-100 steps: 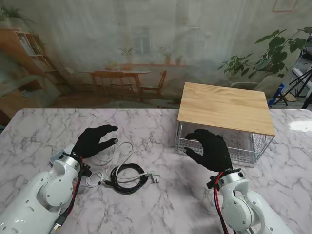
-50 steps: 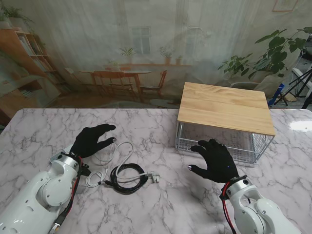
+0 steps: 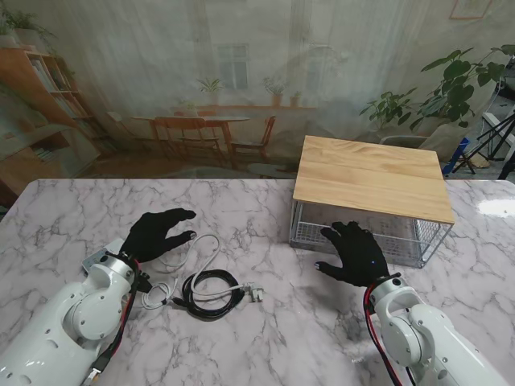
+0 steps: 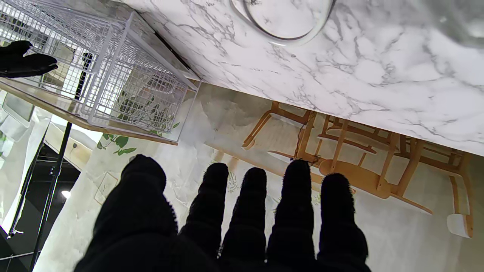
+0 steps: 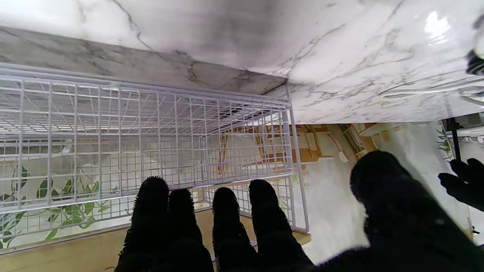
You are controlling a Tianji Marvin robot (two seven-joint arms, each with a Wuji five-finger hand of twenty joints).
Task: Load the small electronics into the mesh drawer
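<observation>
- Right hand (image 3: 356, 253): spread flat, palm down, grasping nothing. Its fingertips (image 5: 153, 189) sit just short of the mesh drawer (image 3: 366, 233) front; from the stand view we cannot tell whether they touch the wire.
- Just ahead of those fingers: the drawer under its wooden top (image 3: 374, 175), apparently pushed in, nothing visible inside through the mesh in the right wrist view.
- Our reading: the step in hand is opening the drawer. Hook the fingers over the front rim near its middle, not at a corner, so it slides straight and does not jam in its frame.
- Pull toward us, level, slowly; the frame looks light and may slide across the marble table (image 3: 265, 330) instead of the drawer coming out. If it does, stop and reset.
- Left hand (image 3: 154, 234): released, fingers apart, holding nothing, hovering over the white cable (image 3: 201, 256).
- Just to the wrist side of that hand, nearer to us: the coiled black cable (image 3: 211, 293), with a small plug end (image 3: 256, 293) beside it. These are the electronics to load, all on the table, well apart from the drawer.
- The cables overlap. Take one coil at a time, gathering its loops, or a trailing end will snag on the mesh.
- Keep the left hand waiting until the drawer stands open.
</observation>
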